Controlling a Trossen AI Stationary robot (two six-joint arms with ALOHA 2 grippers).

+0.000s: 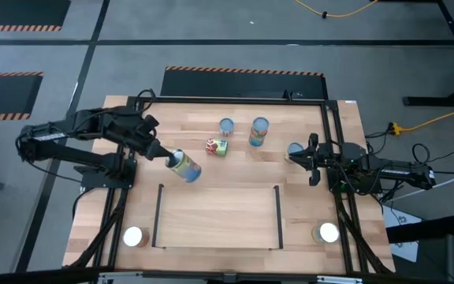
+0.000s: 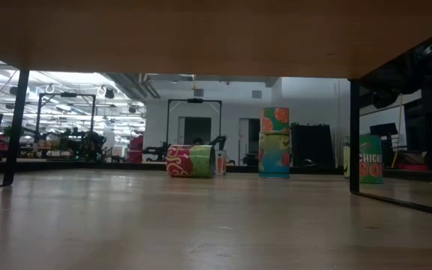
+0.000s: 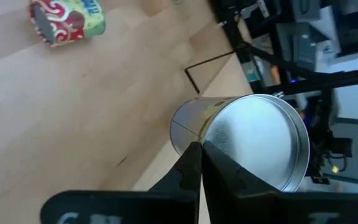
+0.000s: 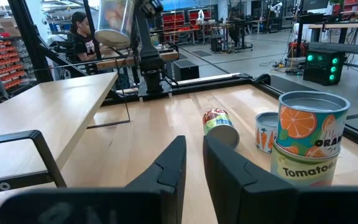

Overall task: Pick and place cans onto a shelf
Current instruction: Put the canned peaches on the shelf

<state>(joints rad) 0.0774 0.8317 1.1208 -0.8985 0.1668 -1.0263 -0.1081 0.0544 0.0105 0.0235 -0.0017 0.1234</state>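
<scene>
- I had the left gripper (image 1: 166,157) clenched on the rim of a can (image 1: 186,166), its fingers (image 3: 194,171) pinched together at the edge of the silvery top; the can hung tilted above the table, just off the shelf's (image 1: 217,214) far left corner.
- The shelf's light-wood panel lay between its black rails at the near side of the table (image 1: 132,118), and I saw nothing on it.
- Two white-topped cans stood beside it, one at the near left (image 1: 135,237) and one at the near right (image 1: 328,233).
- Farther out, the red, green and yellow can (image 1: 216,147) lay on its side mid-table.
- Behind it stood a small can (image 1: 226,126) and a stacked pair (image 1: 259,131).
- My right gripper (image 1: 311,161) waited at the right edge, its fingers (image 4: 166,168) slightly parted and holding nothing, with another can (image 1: 295,150) just beside it.
</scene>
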